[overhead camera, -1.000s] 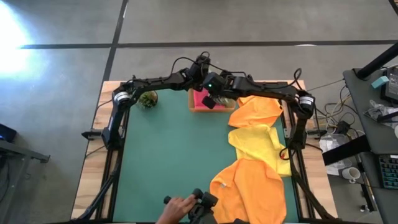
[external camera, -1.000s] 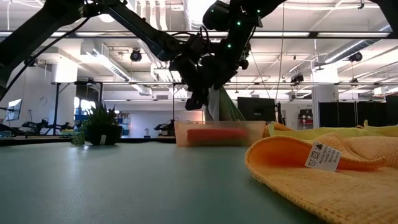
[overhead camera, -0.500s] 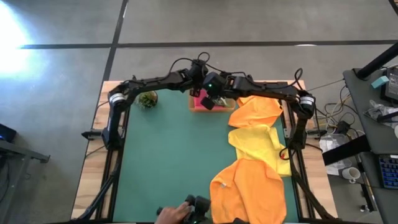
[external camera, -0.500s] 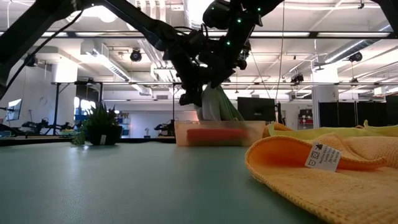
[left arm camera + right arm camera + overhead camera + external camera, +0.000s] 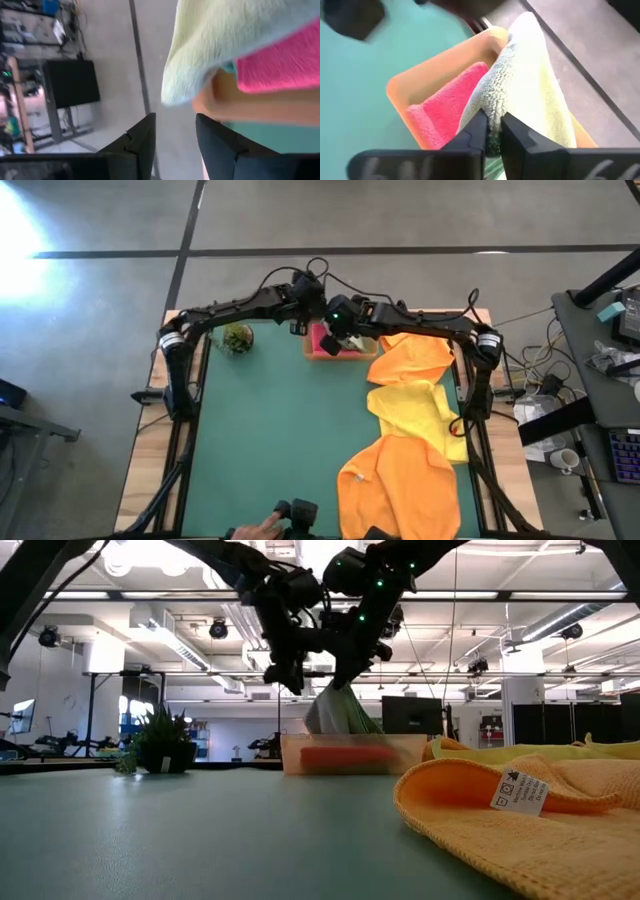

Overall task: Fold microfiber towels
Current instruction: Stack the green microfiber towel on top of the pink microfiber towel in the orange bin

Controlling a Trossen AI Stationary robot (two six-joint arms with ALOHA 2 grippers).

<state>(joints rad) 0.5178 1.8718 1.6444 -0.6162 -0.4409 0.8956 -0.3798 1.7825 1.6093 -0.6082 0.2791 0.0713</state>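
The right gripper (image 5: 491, 131) hung over the tan tray (image 5: 338, 352) with its jaws nearly closed, pinching a fold of the pale green towel (image 5: 527, 85) that draped down toward the tray. Inside the tray lay a pink towel (image 5: 451, 105). The left gripper (image 5: 174, 131) was just beside the tray with its jaws parted and nothing between them.
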